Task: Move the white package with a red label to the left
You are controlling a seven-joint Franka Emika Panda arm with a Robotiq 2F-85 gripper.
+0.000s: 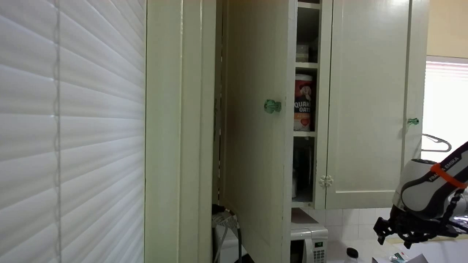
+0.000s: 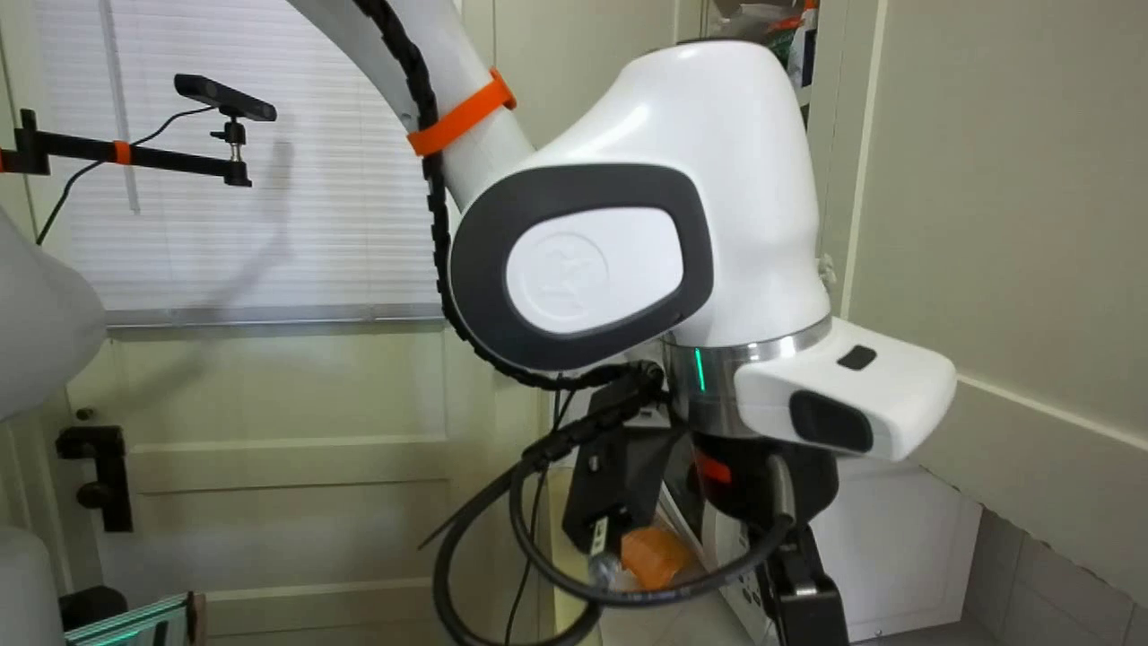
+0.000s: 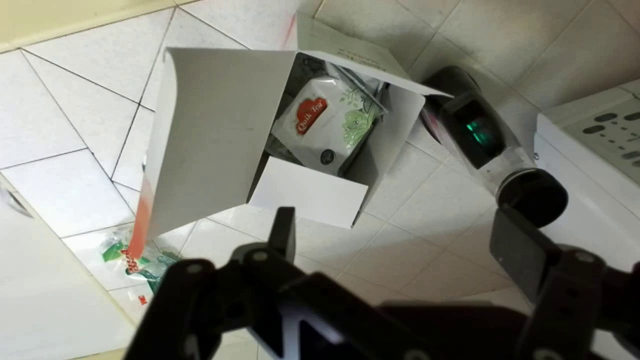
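Observation:
The white package with a red label, a packet printed "Quik Tea" with green leaves, lies inside an open white box in the wrist view. Other packets show partly beneath and behind it. The box's large flap is folded out to the left and a small flap points toward my gripper. The gripper is open and empty, above the tiled counter and apart from the box. In an exterior view the gripper hangs above the box, of which only the top shows; the packet is hidden there.
A bottle with a black cap stands right of the box, near my right finger in the picture. A white microwave is beyond it. A clear plastic bag lies left of the box. An open cabinet door hangs above the counter.

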